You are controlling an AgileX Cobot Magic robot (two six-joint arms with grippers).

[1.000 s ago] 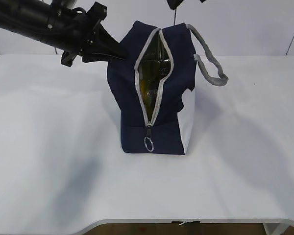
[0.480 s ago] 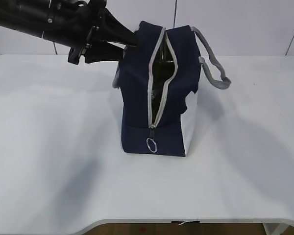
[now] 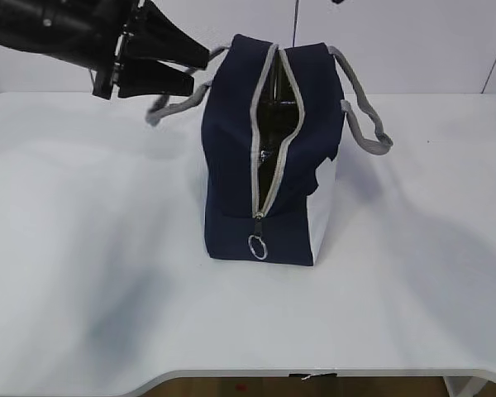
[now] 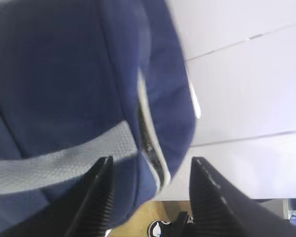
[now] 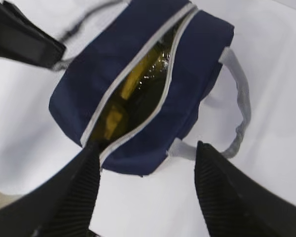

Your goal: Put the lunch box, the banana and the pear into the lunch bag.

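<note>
Navy bag [image 3: 231, 165] upright mid-table, zip gaping.

The white table [image 3: 83, 281] is matte with a rounded front edge; pale wall panels stand behind. The bag's grey zip runs open from top to a ring pull [image 3: 257, 246] low on its front — something yellow [image 5: 130, 81] glints inside against silver lining. Grey handles [image 3: 364, 116] droop either side. The left gripper [image 3: 194, 70] sits beside the bag's top, fingers apart and empty; the right gripper [image 5: 145, 163] hangs above, fingers also spread.

A white table [image 3: 83, 273] with rounded front corners stands against a white panelled wall [image 3: 413, 41] with thin dark seams, under even, diffuse lighting.
</note>
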